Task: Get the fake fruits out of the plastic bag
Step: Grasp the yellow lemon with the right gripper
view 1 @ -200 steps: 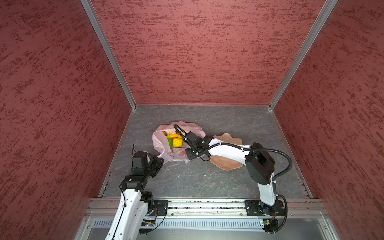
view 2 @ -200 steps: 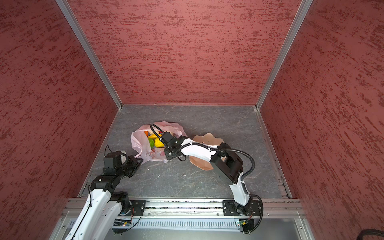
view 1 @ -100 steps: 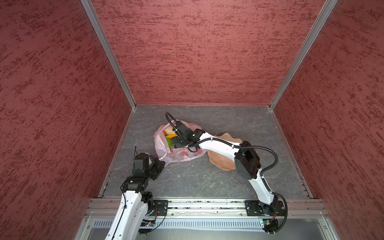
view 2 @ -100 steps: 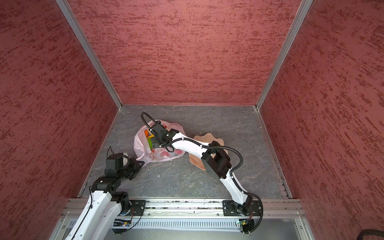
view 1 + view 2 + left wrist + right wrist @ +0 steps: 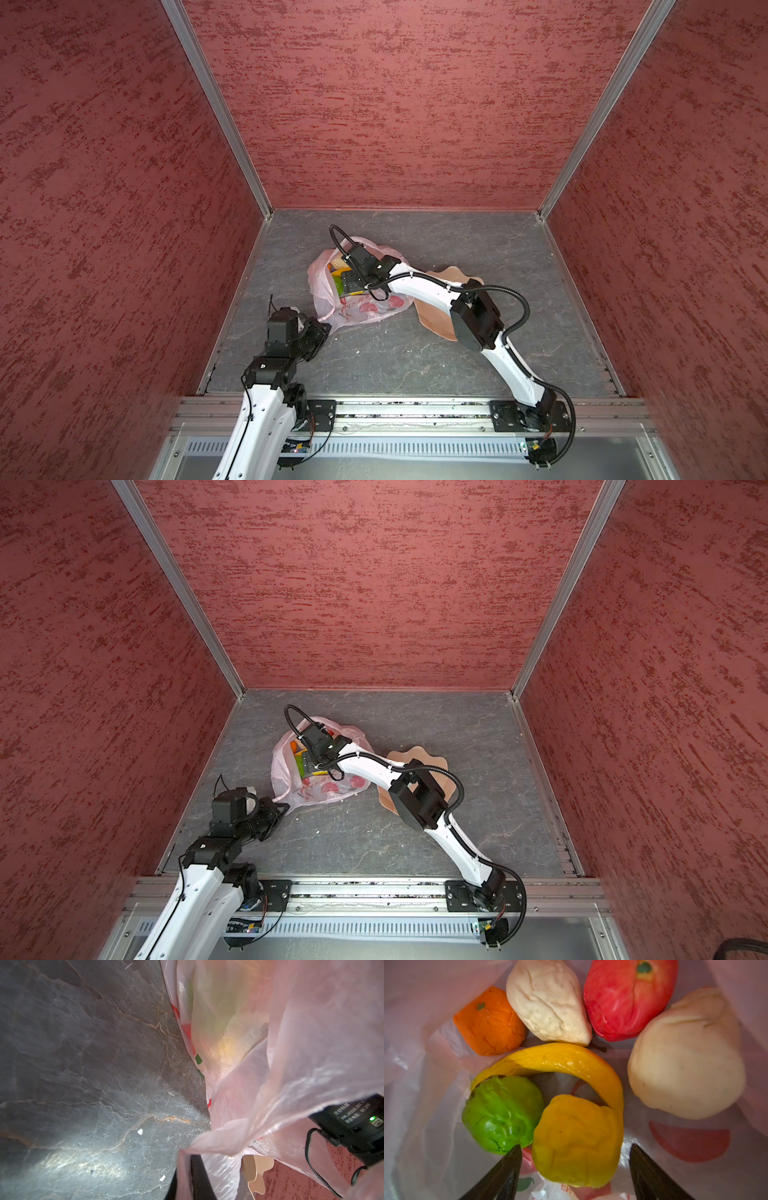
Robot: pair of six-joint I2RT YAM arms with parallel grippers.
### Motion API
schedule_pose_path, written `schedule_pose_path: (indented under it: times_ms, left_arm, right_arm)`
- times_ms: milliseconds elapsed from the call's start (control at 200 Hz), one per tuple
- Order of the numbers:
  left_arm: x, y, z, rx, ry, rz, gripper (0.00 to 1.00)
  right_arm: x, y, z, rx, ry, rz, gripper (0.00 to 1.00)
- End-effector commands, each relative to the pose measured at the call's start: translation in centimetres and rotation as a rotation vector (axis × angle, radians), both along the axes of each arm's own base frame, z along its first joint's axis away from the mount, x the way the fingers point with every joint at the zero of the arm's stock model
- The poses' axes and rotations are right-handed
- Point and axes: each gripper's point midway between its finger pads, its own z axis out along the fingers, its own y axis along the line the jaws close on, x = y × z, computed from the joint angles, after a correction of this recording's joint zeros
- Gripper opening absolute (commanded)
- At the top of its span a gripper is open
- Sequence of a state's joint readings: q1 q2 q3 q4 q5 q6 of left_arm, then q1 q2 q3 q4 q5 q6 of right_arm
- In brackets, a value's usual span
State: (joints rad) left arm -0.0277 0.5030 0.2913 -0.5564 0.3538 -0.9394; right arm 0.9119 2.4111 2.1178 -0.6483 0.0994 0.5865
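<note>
Here, the plastic bag point(image 5: 361, 305) is lying crumpled on the grey stone-patterned table point(image 5: 395, 361), a little left of the middle in both top views. The left gripper point(image 5: 321, 332) is pinching the near corner of the bag with its jaws closed on the thin film, and in the left wrist view the pink plastic is folding over one dark finger point(image 5: 199, 1178). The right gripper point(image 5: 575, 1147) is reaching inside the bag with its jaws standing apart, one on each side of the bumpy yellow fruit point(image 5: 575, 1126), and they are closing on it. All seven fruits are sitting inside the bag. The banana point(image 5: 571, 1059) is curving around the green fruit point(image 5: 502, 1113) and the bumpy yellow one. On the far side of the banana from the gripper, the orange fruit point(image 5: 490, 1022), a cream-white lumpy fruit point(image 5: 548, 1001) and the red fruit point(image 5: 629, 997) are lying in a row, and a second cream-white lumpy fruit point(image 5: 685, 1059) is resting beside the red one. The tan wavy-edged plate point(image 5: 432, 320) is lying just beside the bag, partly under the right arm.
</note>
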Motion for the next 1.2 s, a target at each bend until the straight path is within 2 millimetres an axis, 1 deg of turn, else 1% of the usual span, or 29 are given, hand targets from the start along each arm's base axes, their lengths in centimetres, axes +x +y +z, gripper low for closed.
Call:
schedule_pose_path:
  times_ms: [0,296,351,441,481,571,676,771,882,1022,1107,1192]
  left_arm:
    - [0.2,0.1,-0.3,0.001,-0.008,0.010,0.08]
    - [0.4,0.2,-0.5,0.005,-0.006,0.017,0.08]
    - [0.4,0.2,-0.5,0.005,-0.006,0.016,0.08]
    - [0.6,0.2,-0.4,0.003,-0.011,0.017,0.08]
    - [0.8,0.2,-0.2,0.006,-0.017,0.019,0.08]
    - [1.2,0.4,0.4,0.011,-0.035,0.028,0.08]
    - [2.0,0.5,1.4,0.015,-0.067,0.035,0.08]
    - [2.6,0.6,2.4,0.019,-0.089,0.039,0.07]
    - [3.3,0.6,3.6,0.024,-0.117,0.039,0.07]
    - [3.8,0.7,4.2,0.032,-0.135,0.042,0.07]
    - [3.9,0.7,4.3,0.035,-0.140,0.041,0.07]
    - [3.8,0.7,4.2,0.033,-0.138,0.040,0.07]
  right_arm:
    - [0.5,0.3,-0.8,0.018,0.025,-0.018,0.78]
    - [0.5,0.9,-2.1,0.037,0.052,-0.007,0.74]
    - [0.6,0.9,-2.2,0.037,0.052,-0.008,0.70]
    - [0.6,1.0,-1.7,0.044,0.045,-0.004,0.59]
    - [0.5,1.0,-1.6,0.046,0.043,0.000,0.56]
    - [0.2,1.0,-0.3,0.065,0.029,0.019,0.49]
    - [-0.8,0.7,1.6,0.078,0.002,0.054,0.45]
    - [-2.3,0.5,3.5,0.092,-0.021,0.096,0.43]
    - [-4.3,0.1,4.9,0.096,-0.029,0.144,0.42]
    - [-6.5,-0.3,6.6,0.119,-0.028,0.201,0.41]
    - [-7.4,-0.5,8.3,0.144,-0.045,0.221,0.41]
    - [-7.6,-0.9,10.5,0.163,-0.080,0.225,0.40]
